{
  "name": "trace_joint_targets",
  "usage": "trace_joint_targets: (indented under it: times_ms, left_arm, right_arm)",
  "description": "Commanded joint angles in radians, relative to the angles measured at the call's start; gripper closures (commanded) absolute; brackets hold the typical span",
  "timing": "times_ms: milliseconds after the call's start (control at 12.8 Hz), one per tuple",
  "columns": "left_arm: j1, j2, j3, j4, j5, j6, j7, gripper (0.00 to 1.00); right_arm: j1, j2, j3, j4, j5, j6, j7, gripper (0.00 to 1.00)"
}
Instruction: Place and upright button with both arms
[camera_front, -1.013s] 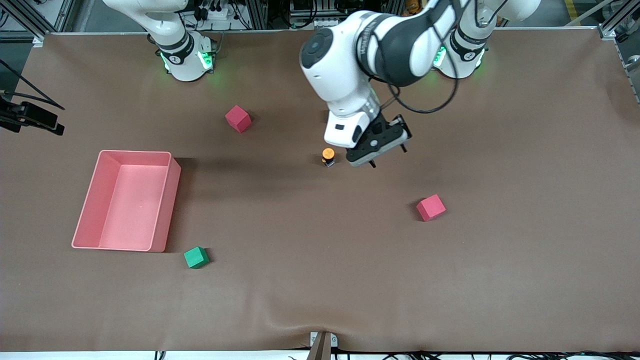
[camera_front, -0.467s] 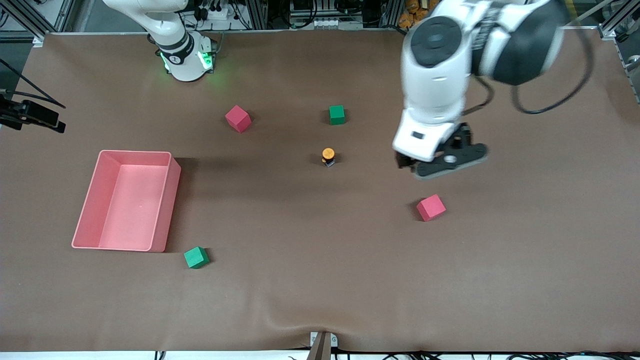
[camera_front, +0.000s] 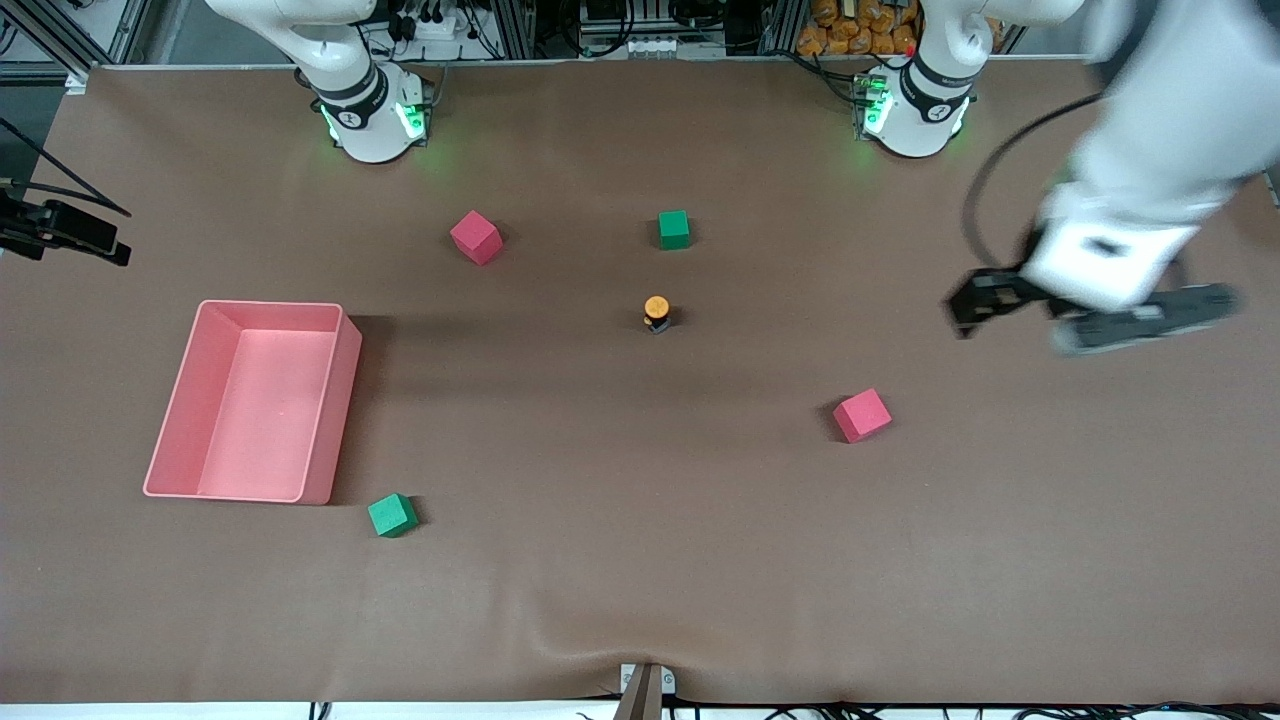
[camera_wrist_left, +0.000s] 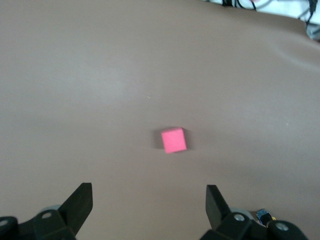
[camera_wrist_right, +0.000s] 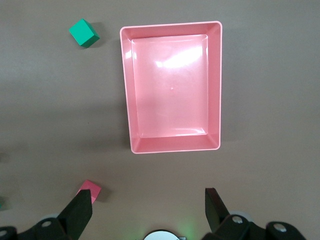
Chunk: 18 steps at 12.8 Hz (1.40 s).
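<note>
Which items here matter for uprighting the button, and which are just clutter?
Job: button, standing cap-up mid-table; left claw, open, empty, over the table's left-arm end.

Clutter: pink bin; two red cubes; two green cubes.
</note>
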Motion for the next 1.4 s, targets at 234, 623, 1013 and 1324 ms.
trace_joint_targets:
  times_ms: [234,623,1013,1324]
  left_arm:
    - [0.316,-0.151,-0.200,-0.086,-0.082,-0.064,0.114,0.00]
    - [0.348,-0.197,-0.241,-0.131,-0.079,-0.131,0.119,0.00]
    - [0.254,-0.200,-0.118,-0.137,-0.116,-0.133,0.197,0.00]
    - [0.263,-0.237,-0.101,-0.185,-0.092,-0.153,0.312,0.00]
  right_arm:
    - [-0.005,0.013,0.006,0.027,-0.013,-0.018,0.012,0.00]
    - [-0.005,0.013,0.006,0.027,-0.013,-0.018,0.012,0.00]
    - [-0.005,0.013,0.006,0.044,-0.013,-0.018,0.014,0.00]
    - [-0.005,0.013,0.006,0.044,-0.011,-0.018,0.014,0.00]
